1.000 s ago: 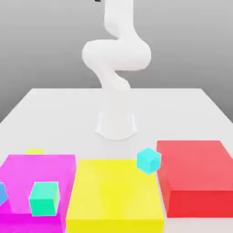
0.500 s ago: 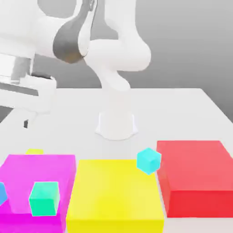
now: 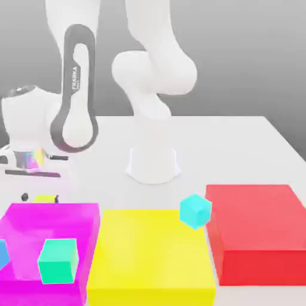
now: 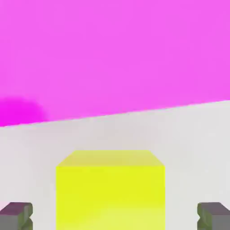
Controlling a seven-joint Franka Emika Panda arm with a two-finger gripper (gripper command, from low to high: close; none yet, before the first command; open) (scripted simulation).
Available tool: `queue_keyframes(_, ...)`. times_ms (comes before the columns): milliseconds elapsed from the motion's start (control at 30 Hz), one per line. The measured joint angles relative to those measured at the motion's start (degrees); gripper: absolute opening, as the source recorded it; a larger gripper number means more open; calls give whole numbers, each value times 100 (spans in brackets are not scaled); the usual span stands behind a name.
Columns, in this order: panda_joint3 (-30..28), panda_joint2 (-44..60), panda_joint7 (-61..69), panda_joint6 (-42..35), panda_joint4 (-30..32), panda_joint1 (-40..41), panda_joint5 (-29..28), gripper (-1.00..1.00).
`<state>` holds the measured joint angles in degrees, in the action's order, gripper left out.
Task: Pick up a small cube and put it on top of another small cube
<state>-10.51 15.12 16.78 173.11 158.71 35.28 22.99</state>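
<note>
Cube point(image 4: 110, 188): small, lime-yellow, plain matte faces. Sits on the white bench point(image 3: 239, 149) just behind the magenta block point(image 3: 51, 239). Claw point(image 4: 115, 216) released, fingers either side of cube.

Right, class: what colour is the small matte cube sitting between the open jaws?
Lime-yellow: the small matte cube shows best in the hand view.

The arm point(image 3: 152, 66) is glossy white with rounded, bulbous links rising from a white cylindrical base point(image 3: 153, 164). One link carries a dark grey band lettered "FRANKA EMIKA". The fingertips point(image 4: 16, 214) are dull grey and blocky.
</note>
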Motion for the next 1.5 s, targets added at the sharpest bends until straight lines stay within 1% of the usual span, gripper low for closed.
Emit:
queue_keyframes(167, 0, -1, -7, -16, 0, 1, -7, -100)
queue_keyframes(200, 108, 86, 80, 51, -22, 82, 105, -100)
queue_keyframes(233, 42, 27, 33, 7, -7, 28, 49, -100)
queue_keyframes(300, -291, -279, -304, -216, 71, -204, -384, -100)
queue_keyframes(400, -722, -892, -1048, -652, 214, -390, -1394, -100)
queue_keyframes(467, -834, -1285, -1490, -966, 277, -366, -2011, -100)
queue_keyframes(533, -787, -1446, -1820, -1244, 165, -443, -2272, -100)
queue_keyframes(600, -838, -1406, -2005, -1327, 35, -527, -2387, -100)
queue_keyframes(767, -979, -1024, -2422, -1265, -221, -426, -2592, -100)
queue_keyframes(900, -1174, -686, -2883, -1180, -417, -495, -2936, -100)
queue_keyframes(1033, -1538, -353, -3439, -1098, -613, -697, -3406, -100)
queue_keyframes(1167, -2031, -31, -4048, -1023, -815, -1012, -3952, -100)
queue_keyframes(1333, -2801, 358, -4829, -941, -1073, -1557, -4661, -100)
queue_keyframes(1500, -3726, 754, -5547, -856, -1327, -2266, -5295, -100)
